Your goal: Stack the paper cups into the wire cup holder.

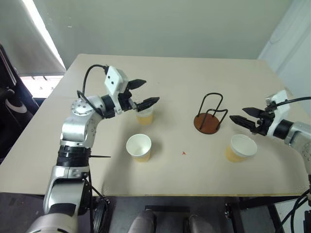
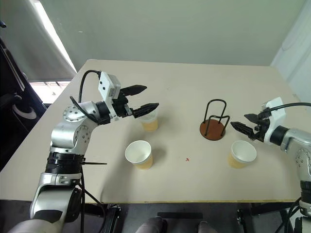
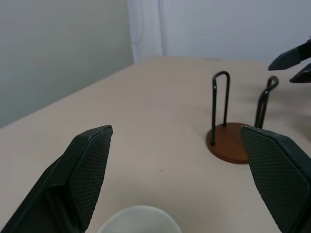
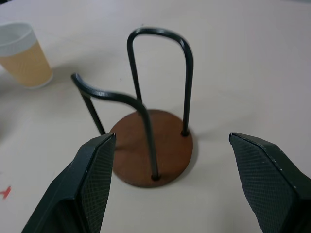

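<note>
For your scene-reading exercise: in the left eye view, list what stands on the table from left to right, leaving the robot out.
front-left paper cup → back-left paper cup → wire cup holder → right paper cup

Daylight pours in from a blown-out window strip at my ten o'clock, leaving the table [image 1: 204,170] evenly bright with soft shadows falling toward four o'clock, while in my wrist views my own black fingers [image 3: 82,170] loom sharp, the distance staying slightly blurred.

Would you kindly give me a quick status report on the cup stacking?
Both grippers, left and right, open, empty. Three cups upright on table; holder empty. Nothing in the way.
</note>
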